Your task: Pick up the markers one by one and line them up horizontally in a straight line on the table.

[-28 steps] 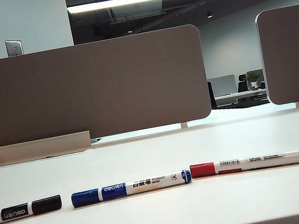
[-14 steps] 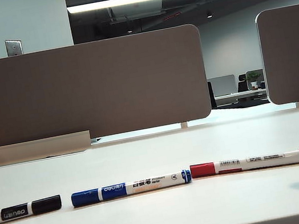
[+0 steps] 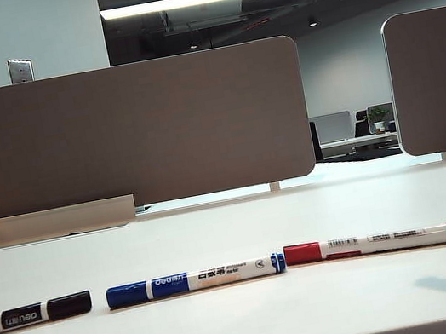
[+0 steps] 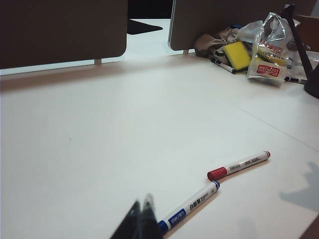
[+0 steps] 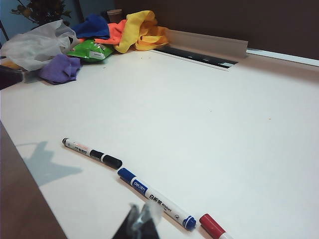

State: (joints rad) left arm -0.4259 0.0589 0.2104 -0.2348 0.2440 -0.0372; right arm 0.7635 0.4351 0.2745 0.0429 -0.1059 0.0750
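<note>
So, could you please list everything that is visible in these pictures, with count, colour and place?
markers: 3, white barrels, in a row near the table's front edge; black-capped on the left, blue-capped in the middle, red-capped on the right
table: 1, off-white, under everything
partition panels: 2, brown-grey, upright along the table's back
pile of cloths: several, blue, orange, yellow, purple, at the back by one side
green packet: 1, among the cloths
yellow sponge: 1, at the back on the other side
clear plastic bag: 1, beside the sponge
left gripper: 1, dark, shut, high above the table at the left, on the black marker's side
right gripper: 1, dark, shut, high above the table at the right, on the red marker's side
</note>
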